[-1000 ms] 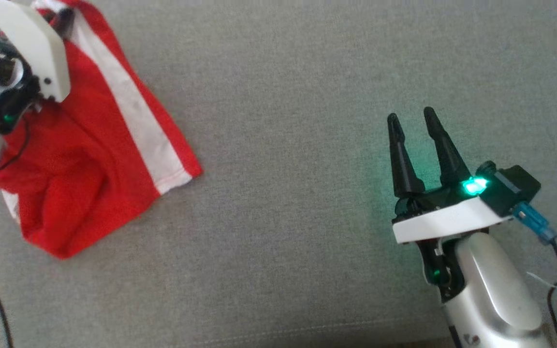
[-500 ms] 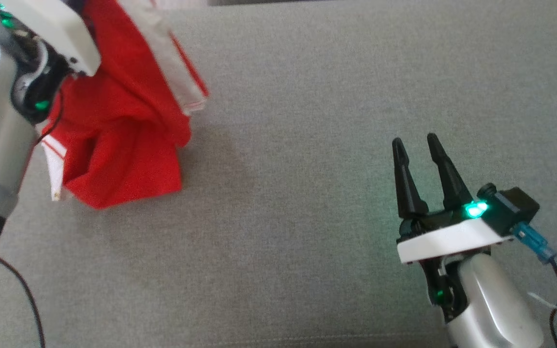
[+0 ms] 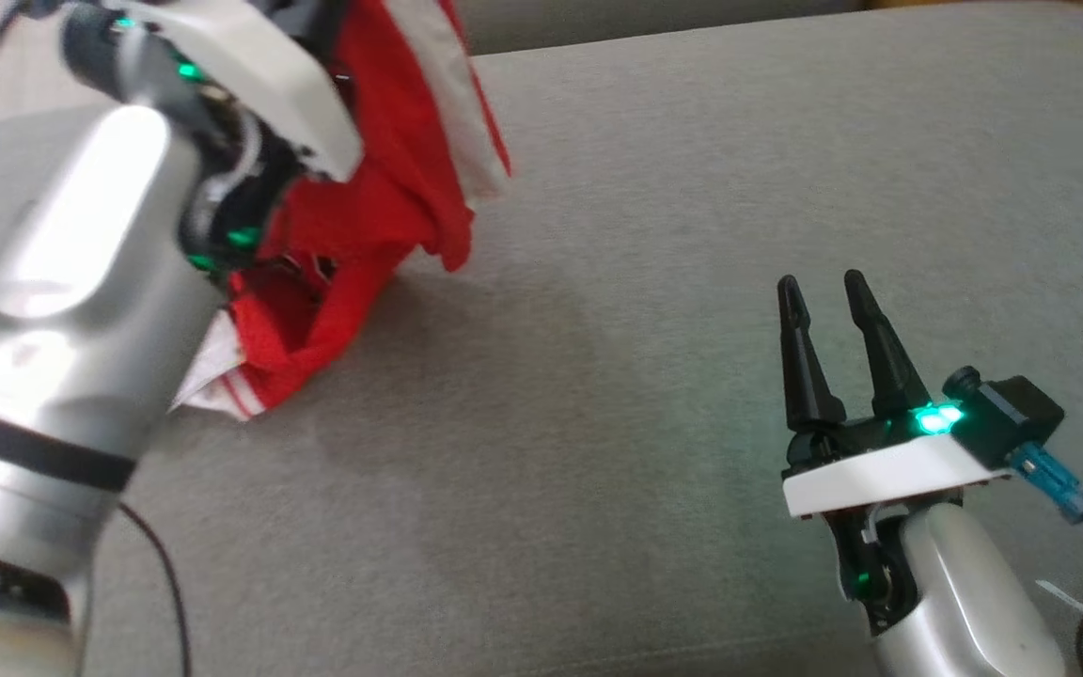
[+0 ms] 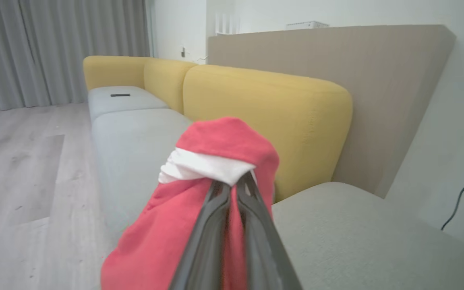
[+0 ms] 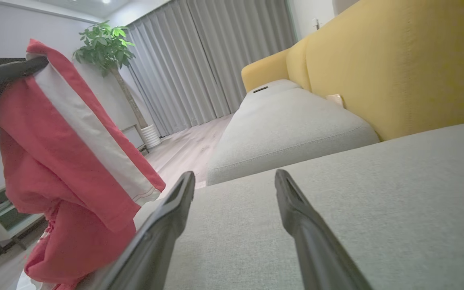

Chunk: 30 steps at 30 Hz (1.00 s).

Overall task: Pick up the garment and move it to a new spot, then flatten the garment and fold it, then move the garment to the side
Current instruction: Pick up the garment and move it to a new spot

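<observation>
The garment (image 3: 391, 188) is red with a white stripe. It hangs bunched from my left gripper (image 4: 234, 186), which is shut on a fold of it near the white band. In the head view the left wrist (image 3: 250, 85) stands high at the upper left and the cloth trails down to the grey seat (image 3: 598, 423); its lowest end (image 3: 250, 376) looks to rest there. The right wrist view shows the garment (image 5: 67, 133) hanging at the left, apart from my right gripper (image 5: 234, 177). My right gripper (image 3: 822, 282) stands open and empty over the seat at the lower right.
A yellow backrest (image 4: 268, 108) runs behind the grey seat cushions. A second cushion (image 5: 288, 121) lies beyond a gap. A small dark object (image 4: 120, 95) sits on a far cushion. A potted plant (image 5: 103, 44), curtains and wooden floor lie past the sofa.
My left gripper has risen with the garment, pulling it off the seat into a hanging bunch. The head camera has shifted. The right gripper stays open and has risen a little.
</observation>
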{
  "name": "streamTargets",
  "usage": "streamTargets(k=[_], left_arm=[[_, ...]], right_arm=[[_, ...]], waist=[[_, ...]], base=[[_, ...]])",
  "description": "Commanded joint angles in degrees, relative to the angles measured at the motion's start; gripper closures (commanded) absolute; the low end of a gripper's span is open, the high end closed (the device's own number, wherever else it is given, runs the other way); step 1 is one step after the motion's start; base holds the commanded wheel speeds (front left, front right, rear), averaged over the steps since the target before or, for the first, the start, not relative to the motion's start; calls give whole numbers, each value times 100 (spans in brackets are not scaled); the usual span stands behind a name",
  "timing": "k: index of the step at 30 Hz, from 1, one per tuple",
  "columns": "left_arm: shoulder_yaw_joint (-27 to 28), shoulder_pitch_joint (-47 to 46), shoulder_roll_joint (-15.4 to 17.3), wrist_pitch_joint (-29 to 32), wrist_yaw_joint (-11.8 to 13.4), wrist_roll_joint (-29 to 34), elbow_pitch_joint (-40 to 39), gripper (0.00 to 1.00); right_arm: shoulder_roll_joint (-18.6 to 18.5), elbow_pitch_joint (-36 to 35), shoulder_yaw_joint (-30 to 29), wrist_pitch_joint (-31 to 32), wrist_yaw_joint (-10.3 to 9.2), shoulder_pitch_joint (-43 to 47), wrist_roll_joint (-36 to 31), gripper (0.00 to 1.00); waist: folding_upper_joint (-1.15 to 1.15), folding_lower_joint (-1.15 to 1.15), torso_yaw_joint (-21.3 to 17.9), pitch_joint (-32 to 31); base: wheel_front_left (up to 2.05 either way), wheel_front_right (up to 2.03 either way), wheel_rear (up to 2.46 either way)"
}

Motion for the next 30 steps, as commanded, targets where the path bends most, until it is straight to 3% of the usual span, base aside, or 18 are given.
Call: streamTargets(k=[1, 16, 23, 30], left_arm=[[199, -299, 66, -8, 88, -31, -303, 100], [109, -476, -1049, 59, 749, -218, -1505, 100], [113, -185, -847, 131, 912, -250, -1026, 100], [128, -385, -516, -273, 691, 2, 475, 100]], right_arm=[[-10, -216, 102, -54, -5, -181, 33, 0], [-10, -394, 178, -54, -5, -240, 233, 0], [-10, -507, 291, -54, -5, -350, 400, 0], [-10, -592, 476, -54, -5, -521, 594, 0]], waist=[[0, 0, -281, -5], [0, 0, -1347, 168], [0, 0, -1751, 514], [0, 0, -2035, 910]], base=[[0, 0, 0], [0, 0, 0], [0, 0, 0], [0, 0, 0]])
